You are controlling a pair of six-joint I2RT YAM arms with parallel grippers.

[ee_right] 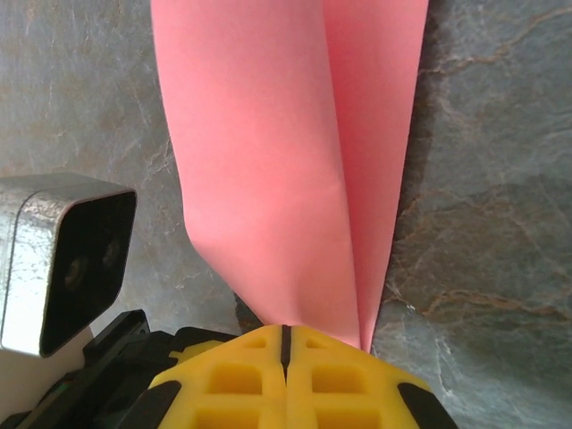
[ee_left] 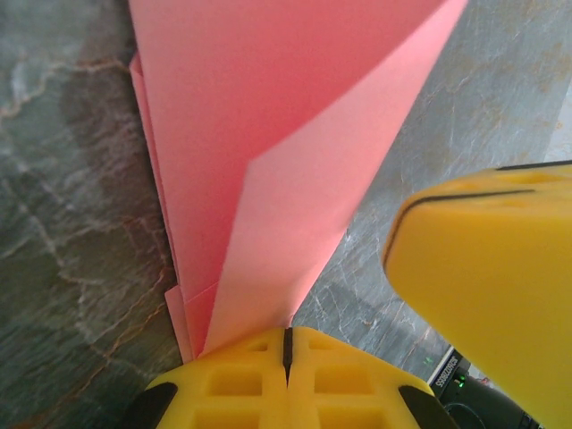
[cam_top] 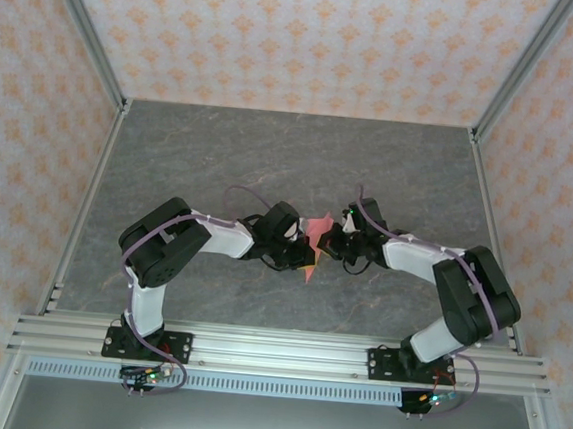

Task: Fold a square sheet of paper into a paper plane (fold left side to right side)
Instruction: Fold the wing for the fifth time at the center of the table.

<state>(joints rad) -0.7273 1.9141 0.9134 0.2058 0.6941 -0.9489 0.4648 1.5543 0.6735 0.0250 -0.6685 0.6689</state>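
Pink paper (ee_left: 268, 134), apparently in the left end effector

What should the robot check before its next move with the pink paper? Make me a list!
1. Left claw shut on the pink paper: ok, its fingers pinch one end.
2. Right claw shut on the paper too: not ok, it is shut but empty.
3. Claws not bumping each other: ok, the top view shows the paper between them.
4. Paper layers lined up: not ok, lower layers peek out along one side in the left wrist view.
5. Paper free of rips: ok, none seen.
6. Paper lifted off the table: cannot tell.
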